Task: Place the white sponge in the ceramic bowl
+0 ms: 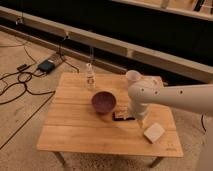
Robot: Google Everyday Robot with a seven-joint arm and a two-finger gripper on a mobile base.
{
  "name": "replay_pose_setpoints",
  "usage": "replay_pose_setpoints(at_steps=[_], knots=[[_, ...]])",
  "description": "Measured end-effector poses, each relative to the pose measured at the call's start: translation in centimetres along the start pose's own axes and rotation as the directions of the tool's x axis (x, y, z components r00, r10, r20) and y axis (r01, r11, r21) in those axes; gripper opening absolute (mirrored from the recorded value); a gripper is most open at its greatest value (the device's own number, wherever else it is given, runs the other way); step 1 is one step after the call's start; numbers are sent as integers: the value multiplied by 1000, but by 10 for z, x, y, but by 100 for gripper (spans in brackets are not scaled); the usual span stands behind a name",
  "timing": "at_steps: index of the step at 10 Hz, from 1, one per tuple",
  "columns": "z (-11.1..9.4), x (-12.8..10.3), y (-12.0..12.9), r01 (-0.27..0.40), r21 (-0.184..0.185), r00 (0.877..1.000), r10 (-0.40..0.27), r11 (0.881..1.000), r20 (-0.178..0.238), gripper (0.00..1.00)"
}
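Note:
The white sponge (154, 132) is a small off-white block lying near the front right of the wooden table (75, 132). The ceramic bowl (104, 102) is dark maroon, round and shallow, standing near the table's middle; nothing shows inside it. My white arm reaches in from the right and bends down to the table. My gripper (139, 121) hangs at its end, between the bowl and the sponge, a little up and left of the sponge. It is just right of a flat black rectangular object (122, 116).
A small clear bottle (90, 78) stands at the back of the table, behind the bowl. A black box (46, 65) with cables lies on the floor to the left. A low dark wall runs behind the table.

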Motion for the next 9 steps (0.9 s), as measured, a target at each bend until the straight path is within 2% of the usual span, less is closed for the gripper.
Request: replay_pose_setpoints(at_steps=[4,9], knots=[[19,-21,-39,-76,-37,997,77,996,12,65],[41,-24,-90,-173,-36,985,173,984,-11,65]])
